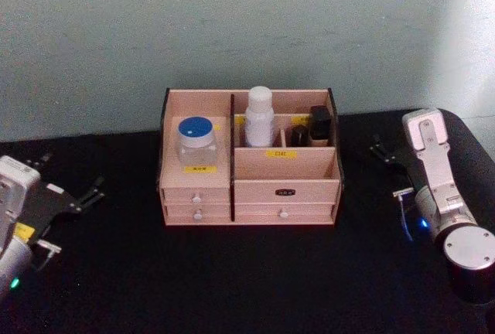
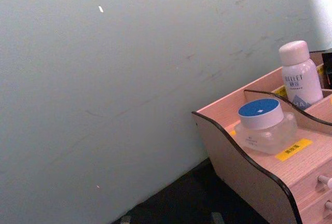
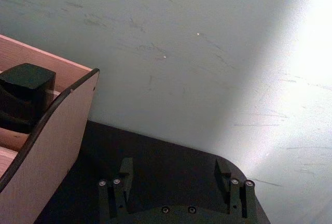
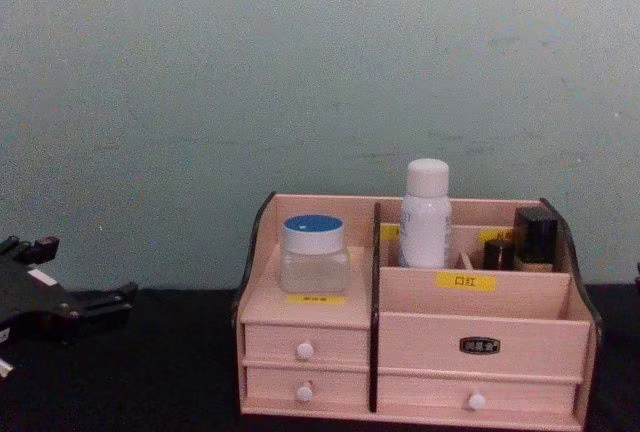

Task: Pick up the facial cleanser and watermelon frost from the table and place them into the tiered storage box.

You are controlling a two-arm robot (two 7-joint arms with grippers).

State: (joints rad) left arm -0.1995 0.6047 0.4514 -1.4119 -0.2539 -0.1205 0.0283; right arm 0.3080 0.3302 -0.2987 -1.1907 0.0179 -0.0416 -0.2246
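Note:
The tiered storage box [image 1: 286, 174] stands on the black table against the wall, pale pink with white-knobbed drawers. In its back middle compartment the white facial cleanser bottle [image 1: 260, 117] stands upright. The clear blue-lidded jar [image 1: 196, 143], which I take for the watermelon frost, sits on the left tier. Both show in the chest view, bottle [image 4: 425, 214] and jar [image 4: 313, 253]. My left gripper [image 1: 97, 191] is held open above the table, well left of the box. My right gripper [image 1: 380, 152] is open to the box's right, nothing between its fingers [image 3: 126, 171].
Two dark bottles [image 1: 311, 127] fill the box's back right compartment. The pale wall rises right behind the box. The table's rounded right corner [image 3: 244, 175] lies just past my right gripper. Black tabletop [image 1: 247, 272] spreads in front of the box.

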